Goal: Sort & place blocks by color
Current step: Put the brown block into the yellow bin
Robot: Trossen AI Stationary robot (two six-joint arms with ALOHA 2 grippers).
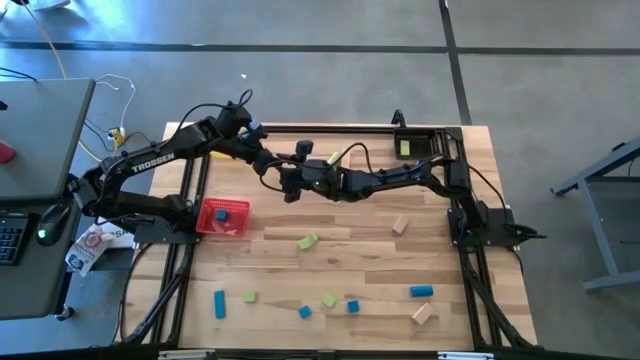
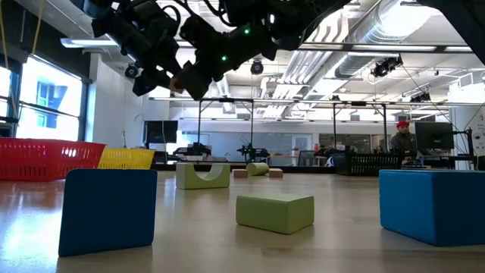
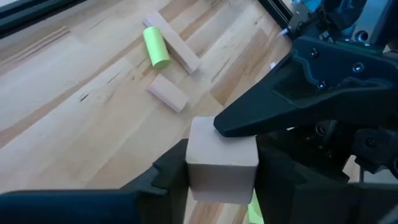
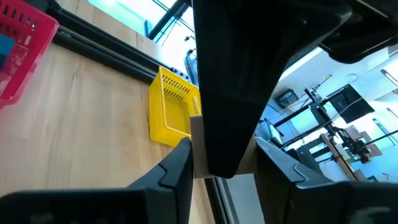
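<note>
Tan cube [image 3: 222, 160] between claw fingers [image 3: 163, 176]

Plain tan wooden cube [image 3: 222, 160]: sides hidden by the left gripper's dark fingers [image 3: 163, 175]; top corner covered by the right gripper's black fingertip. In the right wrist view only a thin tan edge shows beside the dark finger [image 4: 229, 87] crossing it. Yellow slatted plastic bin [image 4: 172, 112]: far side hidden behind that finger. Red slatted plastic bin [image 4: 18, 46]: cut off by the picture's edge.

Wooden table [image 1: 360, 250], scattered blocks [image 1: 307, 241]; red bin [image 1: 224, 217], seemingly yellow bin [image 4: 171, 112]
</note>
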